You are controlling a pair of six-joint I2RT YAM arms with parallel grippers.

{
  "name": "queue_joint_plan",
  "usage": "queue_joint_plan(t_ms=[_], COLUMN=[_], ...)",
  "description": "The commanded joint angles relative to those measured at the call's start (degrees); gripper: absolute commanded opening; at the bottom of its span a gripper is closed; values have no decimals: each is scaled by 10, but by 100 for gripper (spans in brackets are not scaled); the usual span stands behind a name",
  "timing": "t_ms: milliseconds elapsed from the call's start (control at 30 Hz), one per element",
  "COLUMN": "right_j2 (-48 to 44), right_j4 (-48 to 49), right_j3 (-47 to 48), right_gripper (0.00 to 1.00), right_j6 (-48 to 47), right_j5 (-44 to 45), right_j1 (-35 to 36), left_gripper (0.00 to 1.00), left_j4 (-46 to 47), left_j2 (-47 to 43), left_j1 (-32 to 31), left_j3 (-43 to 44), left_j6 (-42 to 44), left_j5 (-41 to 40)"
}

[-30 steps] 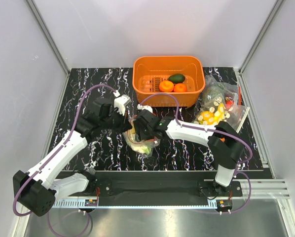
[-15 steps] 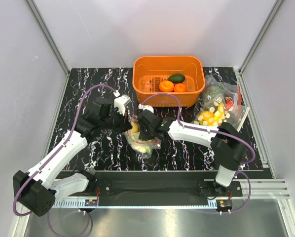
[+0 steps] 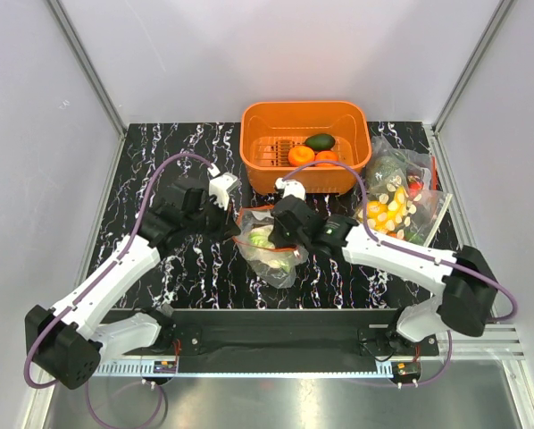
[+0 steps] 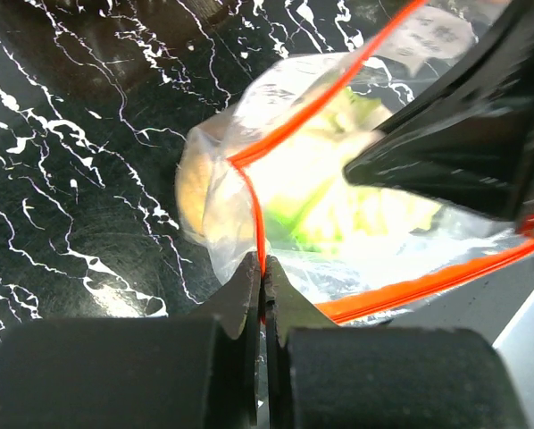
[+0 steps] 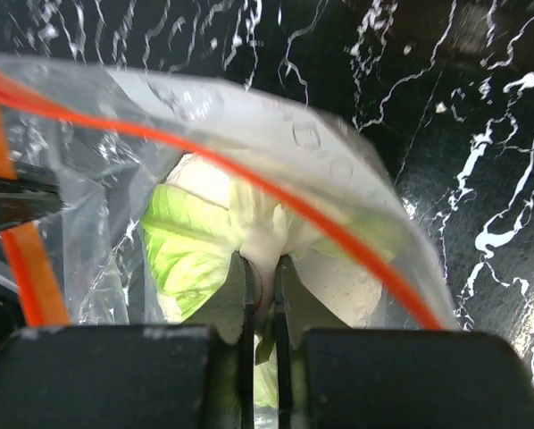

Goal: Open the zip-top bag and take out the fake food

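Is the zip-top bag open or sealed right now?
Open. The bag has its zip strip parted into two red lines, and the right jaws pinch the cauliflower inside.

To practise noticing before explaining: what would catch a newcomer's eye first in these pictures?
The clear bag with a red zip strip, mid-table, held open from both sides: the left jaws pinch its rim, the right jaws close on a white cauliflower with green leaves inside. Behind it, a bright orange basket holds two oranges and an avocado.
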Motion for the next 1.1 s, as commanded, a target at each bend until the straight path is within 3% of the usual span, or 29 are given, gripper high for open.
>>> queue_joint_plan(t_ms=[0,200,633,767,1067], right_j2=[-41,-30,14,-2,-47], right_j4=[59,135,163,158,46], right_j3=[-18,-13,76,78,95], right_gripper=[0,0,0,0,0], right_j6=[21,13,-39,-30,-38], right_j5=[45,82,102,74,14], right_j1=[4,4,4,5,5], left_gripper=[0,0,0,0,0], left_j4=[10,20,19,9,5], left_j2=[4,0,3,6,2], left_j1=[-1,-9,-30,-31,-30], left_j3=[16,13,14,16,17], left_j6=[0,1,6,6,0], left_j5=[0,26,26,-9,-59])
